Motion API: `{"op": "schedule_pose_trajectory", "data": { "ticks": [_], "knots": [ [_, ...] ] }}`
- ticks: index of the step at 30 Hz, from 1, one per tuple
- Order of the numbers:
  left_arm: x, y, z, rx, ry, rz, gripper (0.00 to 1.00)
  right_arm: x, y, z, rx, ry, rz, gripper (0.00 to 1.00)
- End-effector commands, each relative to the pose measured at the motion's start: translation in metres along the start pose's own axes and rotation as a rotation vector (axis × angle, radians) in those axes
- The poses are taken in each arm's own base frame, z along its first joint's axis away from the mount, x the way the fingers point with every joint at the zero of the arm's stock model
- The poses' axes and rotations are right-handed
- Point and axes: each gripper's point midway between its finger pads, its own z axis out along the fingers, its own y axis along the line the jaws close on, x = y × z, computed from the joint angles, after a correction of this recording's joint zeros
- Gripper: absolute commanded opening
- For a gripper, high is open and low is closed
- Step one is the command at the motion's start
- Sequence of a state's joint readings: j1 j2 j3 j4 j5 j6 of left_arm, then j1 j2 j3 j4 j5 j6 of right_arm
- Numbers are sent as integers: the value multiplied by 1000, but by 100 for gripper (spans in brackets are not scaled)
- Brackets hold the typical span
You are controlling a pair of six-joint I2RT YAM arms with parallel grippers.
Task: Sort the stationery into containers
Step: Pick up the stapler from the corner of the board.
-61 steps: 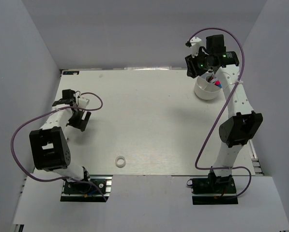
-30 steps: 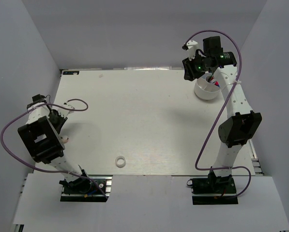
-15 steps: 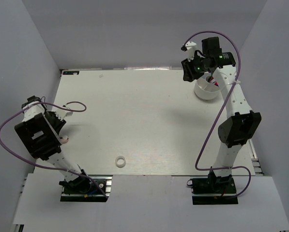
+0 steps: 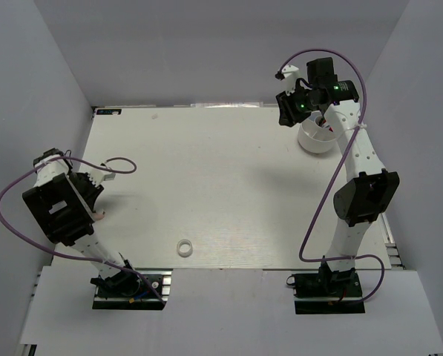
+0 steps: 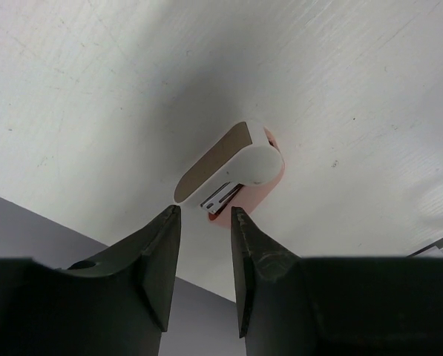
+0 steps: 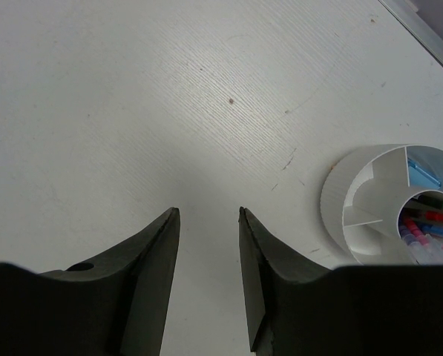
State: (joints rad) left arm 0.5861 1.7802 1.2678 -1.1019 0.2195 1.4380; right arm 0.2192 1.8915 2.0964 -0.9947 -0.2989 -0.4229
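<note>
The left gripper [image 5: 204,216] stands parted and empty, its tips just short of a small white-and-pink stapler [image 5: 243,157] lying slantwise at frame centre, near the edge of the table [image 5: 340,89]. To take it well, I judge, the jaws should advance and turn to straddle its narrow body squarely before closing, lest it skid away. The right gripper [image 6: 208,216], also parted and empty, hangs over bare table. The dish [image 6: 338,194], with pens [image 6: 425,222] inside, sits lower right. The tape ring [image 4: 183,247] lies low centre in the top view.
</note>
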Motion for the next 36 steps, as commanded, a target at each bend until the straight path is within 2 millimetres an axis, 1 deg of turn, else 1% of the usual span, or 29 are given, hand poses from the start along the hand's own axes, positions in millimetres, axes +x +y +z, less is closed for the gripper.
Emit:
{"op": "schedule_pose_trajectory", "data": {
  "ticks": [1,4,10,13,14,16,18,19,20,22,23,24,26,27,28,29,30,31,32,33,34,35,36],
  "knots": [
    [-8,-2,-1,11,-39,29,44,-2,4,3,-17,-7,-10,44],
    [-9,-2,5,32,-33,33,43,-1,4,3,-18,-5,-9,44],
    [-8,7,10,11,-29,32,40,0,5,3,-21,-3,-8,43],
    [-8,11,15,2,-29,34,36,-2,5,3,-19,-4,-11,43],
    [-7,10,16,8,-30,33,33,-2,7,3,-22,-5,-12,43],
    [-7,8,18,20,-31,30,31,-1,7,4,-22,-3,-13,43],
    [-7,6,21,39,-33,31,26,-2,5,2,-16,-5,-14,43],
    [-9,5,20,49,-41,29,24,-2,6,3,-19,-5,-17,43],
    [-9,2,20,63,-44,22,19,-2,6,2,-18,-4,-17,43],
    [-14,-4,21,102,-71,10,13,-4,7,2,-17,-8,-20,42],
    [-17,-7,21,114,-85,-3,7,-5,8,1,-21,-13,-22,42],
    [-22,-10,18,117,-97,-7,4,-6,9,0,-22,-18,-22,40],
    [-38,-17,15,132,-177,-47,0,-14,14,-6,-41,-51,-28,38],
    [-49,-21,6,122,-215,-38,0,-17,16,-8,-50,-67,-11,36],
    [-64,-25,0,123,-289,-81,0,-22,20,-13,-65,-99,3,35],
    [-75,-27,-5,115,-329,-92,0,-22,24,-13,-80,-105,23,35],
    [-91,-28,-17,84,-376,-85,0,-22,27,-14,-94,-108,59,35],
    [-103,-34,-23,92,-418,-108,0,-25,32,-17,-112,-119,78,35],
    [-119,-42,-28,103,-479,-112,0,-26,37,-15,-134,-127,102,35],
    [-131,-44,-33,90,-515,-103,0,-25,39,-16,-143,-129,144,35],
    [-151,-57,-44,88,-546,-80,0,-22,50,-16,-185,-123,208,35],
    [-162,-68,-45,99,-565,-66,0,-21,54,-17,-203,-127,232,35],
    [-177,-66,-51,59,-594,-40,0,-18,60,-16,-225,-124,256,36]
  ]
}}
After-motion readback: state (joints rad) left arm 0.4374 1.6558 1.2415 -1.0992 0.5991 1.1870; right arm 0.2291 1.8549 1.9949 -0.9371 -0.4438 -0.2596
